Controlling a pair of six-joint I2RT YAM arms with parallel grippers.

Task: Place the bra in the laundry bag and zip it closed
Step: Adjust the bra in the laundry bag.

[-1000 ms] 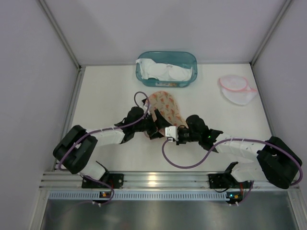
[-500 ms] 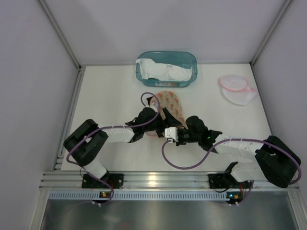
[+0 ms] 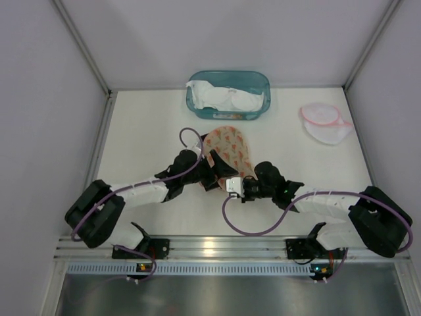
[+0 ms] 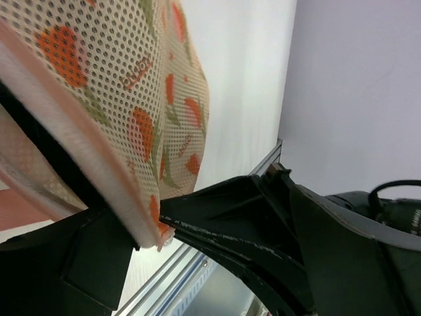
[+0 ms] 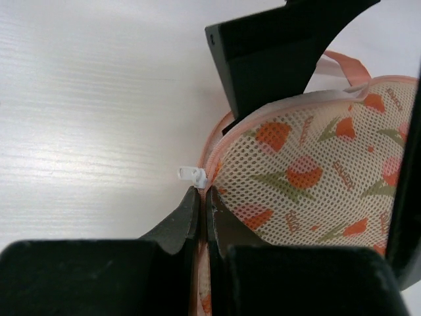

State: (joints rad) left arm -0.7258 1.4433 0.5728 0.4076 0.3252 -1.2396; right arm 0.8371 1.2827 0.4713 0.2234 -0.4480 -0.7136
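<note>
White table (image 3: 145, 131): one patterned laundry bag (image 3: 229, 146), one pouch (image 3: 325, 125), one basket (image 3: 228, 72).

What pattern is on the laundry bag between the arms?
Laundry bag: cream mesh, orange-red flowers, green leaves; right wrist view.

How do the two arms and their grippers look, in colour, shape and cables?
The left arm and right arm have white link covers between bulky black joints; a loose purple cable runs along each. The right arm carries a small green light and a white block near its wrist. The left gripper and right gripper have matte black, tapering fingers.
</note>
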